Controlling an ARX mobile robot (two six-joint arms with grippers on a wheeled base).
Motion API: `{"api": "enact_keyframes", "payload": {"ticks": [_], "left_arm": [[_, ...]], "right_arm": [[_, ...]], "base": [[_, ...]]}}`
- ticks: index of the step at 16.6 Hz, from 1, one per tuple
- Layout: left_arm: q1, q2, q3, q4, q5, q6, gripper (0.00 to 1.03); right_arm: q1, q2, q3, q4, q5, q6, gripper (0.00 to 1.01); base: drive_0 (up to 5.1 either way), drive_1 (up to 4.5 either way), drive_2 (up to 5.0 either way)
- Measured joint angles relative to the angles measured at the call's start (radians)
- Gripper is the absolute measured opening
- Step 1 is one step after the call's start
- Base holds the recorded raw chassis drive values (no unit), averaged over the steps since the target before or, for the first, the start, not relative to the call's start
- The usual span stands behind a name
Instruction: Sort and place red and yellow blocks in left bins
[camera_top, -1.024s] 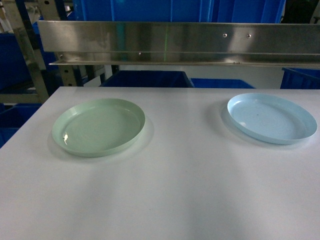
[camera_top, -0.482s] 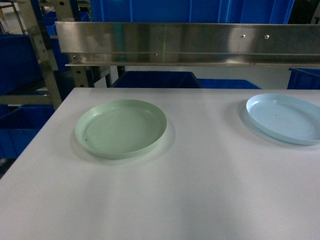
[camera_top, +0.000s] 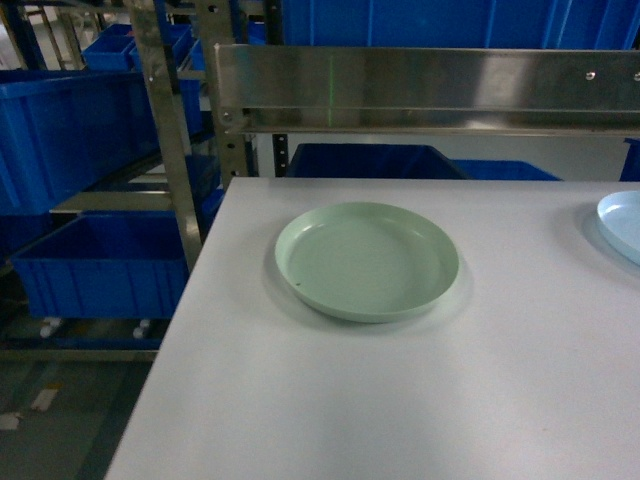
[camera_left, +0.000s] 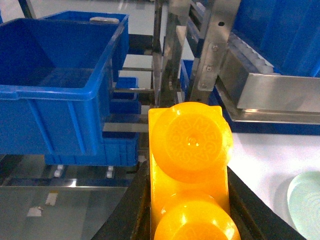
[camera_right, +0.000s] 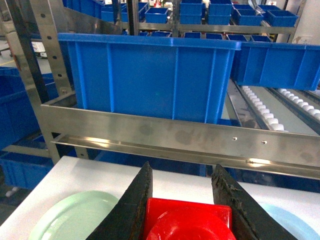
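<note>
head: white bench (camera_top: 400, 400) with green plate (camera_top: 367, 260) near its left-centre; blue plate (camera_top: 622, 225) cut off at right edge. Steel rail (camera_top: 430, 88) behind; blue bins (camera_top: 100, 265) on racking left of the bench. No arm or block visible here.
left wrist: left end effector (camera_left: 187, 220) closed on yellow block (camera_left: 190, 165), black fingers (camera_left: 127, 210) pressed against both long sides. Studs face the camera. Block sits over the bench's left edge, blue bin (camera_left: 55, 95) on the rack beyond, sliver of green plate (camera_left: 306, 207) lower right.
right wrist: right end effector (camera_right: 189, 210) closed on red block (camera_right: 187, 222), fingers (camera_right: 132, 207) clamped on either side; only the block's top shows at frame bottom. Held above the bench between green plate (camera_right: 70, 217) and blue plate (camera_right: 290, 220). Large blue bin (camera_right: 150, 75) on the steel shelf (camera_right: 175, 137) ahead.
</note>
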Motion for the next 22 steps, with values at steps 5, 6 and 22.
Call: {"api": "enact_keyframes", "payload": {"ticks": [5,6,22], "left_arm": [[0.001,0.0,-0.001,0.001,-0.001,0.0,0.27],[0.001,0.0,-0.001,0.0,0.0,0.0,0.27],[-0.002,0.0,-0.002,0.001,0.001,0.0,0.27]], "right_arm": [[0.001,-0.001,0.0,0.004,0.0,0.0,0.29],[0.001,0.0,0.0,0.0,0.0,0.0,0.29],[0.0,0.0,0.0,0.0,0.0,0.0,0.29]], "base": [[-5.0,2.47,2.5],[-5.0,2.47,2.5],[-5.0,2.43,2.4]]}}
